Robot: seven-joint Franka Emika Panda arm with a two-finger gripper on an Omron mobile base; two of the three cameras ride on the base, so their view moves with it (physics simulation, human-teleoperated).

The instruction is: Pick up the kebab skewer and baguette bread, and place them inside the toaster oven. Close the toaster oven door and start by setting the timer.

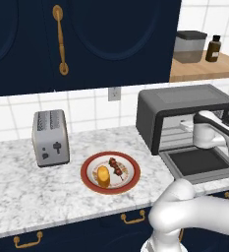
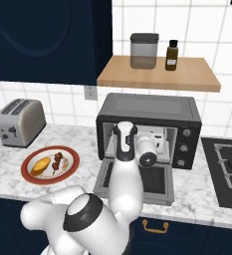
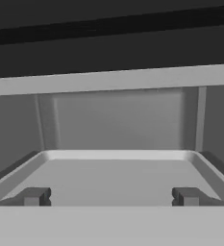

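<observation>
Nearest to us in the hand view, our gripper (image 3: 111, 196) shows its two dark fingertips (image 3: 34, 196) spread wide apart with nothing between them, pointing into the grey cavity of the toaster oven (image 2: 148, 128) over a pale tray (image 3: 114, 178) that sits bare. From the base views we see our white arm reaching to the mouth of the oven, whose toaster oven door (image 1: 199, 165) hangs dropped down flat over the marble counter (image 1: 32, 189). We find the red-rimmed plate (image 1: 86, 178) on the counter to the left of the oven, well apart from our hand; on it lie the baguette bread (image 1: 103, 175) and, just beside it, the kebab skewer (image 1: 116, 166), both untouched. We see a silver toaster (image 1: 50, 136) farther left against the tiled wall. Above the oven a wooden shelf (image 2: 157, 75) carries a grey lidded canister (image 2: 144, 50) and a small dark bottle (image 2: 172, 55); we cannot tell what either holds. A dark hob (image 2: 227, 167) lies to the right of the oven.
</observation>
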